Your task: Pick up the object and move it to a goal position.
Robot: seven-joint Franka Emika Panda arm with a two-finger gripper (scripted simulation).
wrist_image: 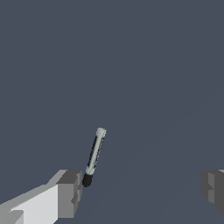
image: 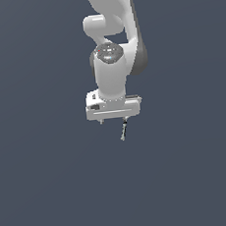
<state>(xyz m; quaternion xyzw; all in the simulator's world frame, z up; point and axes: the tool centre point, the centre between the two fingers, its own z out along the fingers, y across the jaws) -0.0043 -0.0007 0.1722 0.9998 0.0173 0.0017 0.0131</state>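
One thin rod (image: pixel 124 130) is the whole business of this moment — dark at one end, pale grey at the other, and far narrower than the pincer (image: pixel 114 120) above it. In the exterior view it shows just below the pincer's body, near the finger toward the exterior view's right, tilted a little off vertical. The wrist view puts the rod (wrist_image: pixel 94 156) just beside one finger (wrist_image: pixel 70 192), its black tip near that finger's inner face, while the other finger (wrist_image: pixel 213 189) stands well apart on the far side. So the jaws are spread wide and grip nothing; whether the near finger touches the rod I cannot tell.

By my reading the step in hand is the approach, with the grasp not yet made. The rod sits off-centre in the gap, so the next move calls for shifting the pincer sideways to bring the rod midway between the fingers, lowering if needed, then closing — gently, since so slim a thing could roll or tip away. No goal marker is visible in either view.
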